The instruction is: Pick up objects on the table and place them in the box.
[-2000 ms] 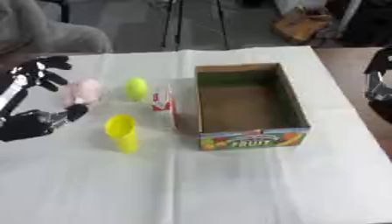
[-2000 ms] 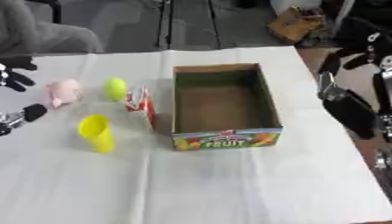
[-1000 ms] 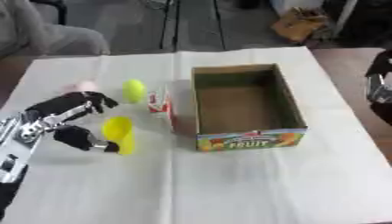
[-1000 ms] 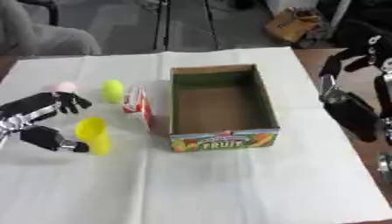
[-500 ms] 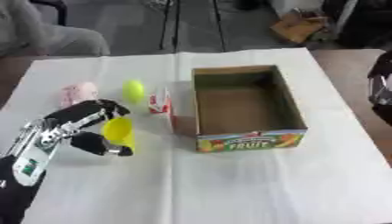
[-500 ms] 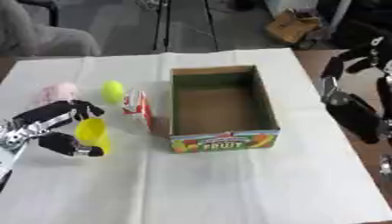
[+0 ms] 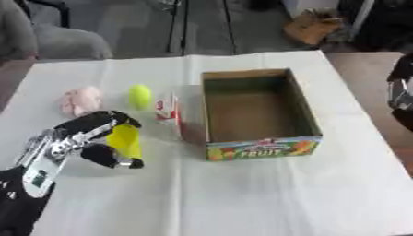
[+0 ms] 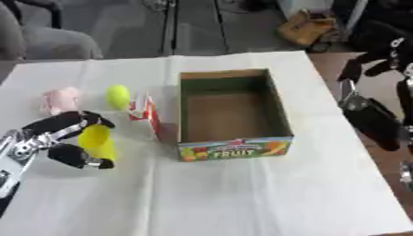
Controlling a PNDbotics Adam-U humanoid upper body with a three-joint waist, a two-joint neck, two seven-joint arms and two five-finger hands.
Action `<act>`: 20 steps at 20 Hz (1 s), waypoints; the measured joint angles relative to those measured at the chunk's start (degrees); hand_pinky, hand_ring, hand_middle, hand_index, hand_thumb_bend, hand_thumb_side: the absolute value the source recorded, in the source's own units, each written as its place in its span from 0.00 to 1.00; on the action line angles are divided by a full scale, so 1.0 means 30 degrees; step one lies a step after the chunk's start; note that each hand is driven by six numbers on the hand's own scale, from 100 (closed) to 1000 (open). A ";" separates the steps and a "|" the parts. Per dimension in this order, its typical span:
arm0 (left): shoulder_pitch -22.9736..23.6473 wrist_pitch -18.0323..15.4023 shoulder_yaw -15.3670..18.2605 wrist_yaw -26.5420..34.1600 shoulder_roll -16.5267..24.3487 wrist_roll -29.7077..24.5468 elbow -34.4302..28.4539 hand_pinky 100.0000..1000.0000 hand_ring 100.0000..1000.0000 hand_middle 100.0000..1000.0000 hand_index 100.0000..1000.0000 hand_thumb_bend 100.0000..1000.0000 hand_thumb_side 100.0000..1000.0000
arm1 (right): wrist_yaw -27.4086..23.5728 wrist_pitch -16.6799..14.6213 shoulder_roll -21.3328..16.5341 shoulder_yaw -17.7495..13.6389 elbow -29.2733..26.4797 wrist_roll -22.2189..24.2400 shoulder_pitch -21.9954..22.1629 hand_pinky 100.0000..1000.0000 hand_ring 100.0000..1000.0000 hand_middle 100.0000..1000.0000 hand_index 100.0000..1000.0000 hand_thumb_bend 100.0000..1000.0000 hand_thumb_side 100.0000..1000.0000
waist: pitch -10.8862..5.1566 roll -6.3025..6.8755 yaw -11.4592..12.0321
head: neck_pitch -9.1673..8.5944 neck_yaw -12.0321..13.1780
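A yellow cup (image 7: 125, 138) stands on the white table left of the cardboard fruit box (image 7: 262, 147), which is open at the top and shows nothing inside. My left hand (image 7: 80, 138) comes in from the lower left. Its fingers curl over the cup's top and its thumb hooks under the near side. A small red and white carton (image 7: 169, 115) stands a little left of the box. Behind the cup lie a yellow-green ball (image 7: 139, 95) and a pink soft thing (image 7: 80, 100). My right hand (image 8: 373, 120) hangs open off the table's right edge.
The white cloth (image 7: 242, 198) stretches bare in front of the box. Beyond the table's far edge are a seated person's grey-clad leg (image 7: 56, 41) and a brown cardboard box (image 7: 310, 25) on the floor.
My left hand came in from the far left to the yellow cup and closed its fingers around it. The cup and the right hand have stayed where they were.
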 measured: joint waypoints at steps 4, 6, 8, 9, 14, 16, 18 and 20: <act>-0.0020 0.0062 -0.0013 -0.0063 -0.0105 0.0152 0.0006 0.47 0.44 0.53 0.73 0.62 0.41 | 0.0000 0.0000 0.0001 0.0000 0.0000 0.0000 0.0000 0.50 0.61 0.72 0.91 0.00 0.22 | 0.0000 0.0008 -0.0012 | 0.0000 0.0002; -0.0027 0.0135 -0.0051 -0.0076 -0.0110 0.0314 0.0006 0.41 0.39 0.47 0.66 0.51 0.36 | 0.0000 0.0000 0.0001 0.0000 0.0000 0.0000 0.0000 0.50 0.61 0.72 0.91 0.00 0.22 | 0.0000 0.0011 -0.0014 | 0.0000 0.0003; -0.0040 0.0255 -0.0081 -0.0087 -0.0118 0.0546 0.0015 0.39 0.37 0.45 0.61 0.45 0.34 | 0.0000 0.0000 0.0001 0.0000 0.0000 0.0000 0.0000 0.50 0.61 0.72 0.91 0.00 0.22 | 0.0000 0.0013 -0.0021 | 0.0000 0.0009; -0.0040 0.0330 -0.0088 -0.0087 -0.0124 0.0710 0.0035 0.39 0.36 0.44 0.60 0.44 0.34 | 0.0000 0.0000 0.0001 0.0000 0.0000 0.0000 0.0000 0.50 0.61 0.72 0.91 0.00 0.22 | 0.0000 0.0013 -0.0021 | 0.0000 0.0012; -0.0033 0.0740 -0.0095 0.0318 -0.0284 0.1724 0.0180 0.36 0.32 0.40 0.53 0.34 0.31 | -0.0001 0.0000 0.0001 0.0000 0.0000 0.0000 -0.0001 0.50 0.61 0.72 0.91 0.00 0.22 | 0.0000 -0.0008 -0.0030 | -0.0006 0.0024; -0.0013 0.0868 -0.0075 0.0692 -0.0284 0.1852 0.0145 0.36 0.32 0.41 0.53 0.33 0.32 | -0.0001 0.0000 0.0001 0.0000 0.0000 0.0000 -0.0001 0.50 0.61 0.72 0.91 0.00 0.22 | 0.0000 -0.0010 -0.0030 | -0.0008 0.0026; 0.0009 0.1007 0.0064 0.1136 -0.0284 0.1685 -0.0061 0.36 0.32 0.41 0.54 0.32 0.33 | -0.0001 0.0000 0.0001 0.0000 0.0000 -0.0001 -0.0001 0.50 0.61 0.72 0.91 0.00 0.21 | 0.0000 -0.0010 -0.0022 | -0.0008 0.0025; 0.0010 0.1198 0.0285 0.1627 -0.0283 0.1365 -0.0487 0.36 0.32 0.41 0.54 0.31 0.33 | -0.0001 0.0000 0.0001 0.0000 0.0000 -0.0001 -0.0001 0.50 0.61 0.72 0.91 0.00 0.21 | 0.0000 -0.0010 0.0002 | -0.0009 0.0018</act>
